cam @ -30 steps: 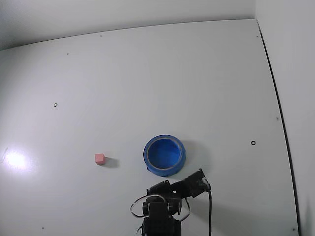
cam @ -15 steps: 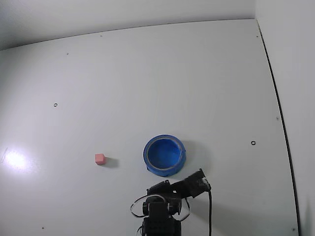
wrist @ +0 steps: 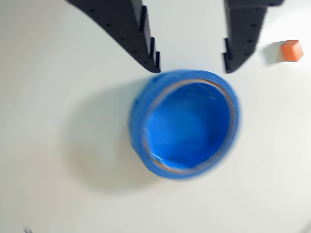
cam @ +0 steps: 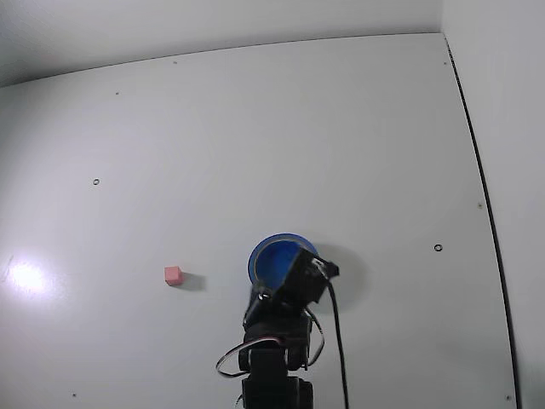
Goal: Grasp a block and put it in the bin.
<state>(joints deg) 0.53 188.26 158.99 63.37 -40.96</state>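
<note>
**Hovering over the blue bin, fingers apart and empty**

Looking down through the wrist view, we see the fingers (wrist: 192,68) spread wide with nothing between them — two black, matte prongs with stepped, toothed inner edges, their tips just above the near rim of the bin (wrist: 141,141). That bin is a round, shallow bowl in bright blue, its thick rim wrapped in what looks like slightly wrinkled tape, with a thin pale ring showing along the inner edge and a glossy blue floor. It is empty.

The block (wrist: 291,50) sits at the upper right of the wrist view, a small cube with plain flat faces, reading orange-pink there, resting on the desk well clear of the bin and outside the fingers.

From the fixed view, we find the arm (cam: 277,341) reaching up from the bottom edge, its dark head covering the lower part of the bin (cam: 271,256). The block (cam: 173,274) lies to the left of the bin, apart from it, on the smooth white desk (cam: 255,128) — a matte surface dotted with a few small dark holes.
</note>
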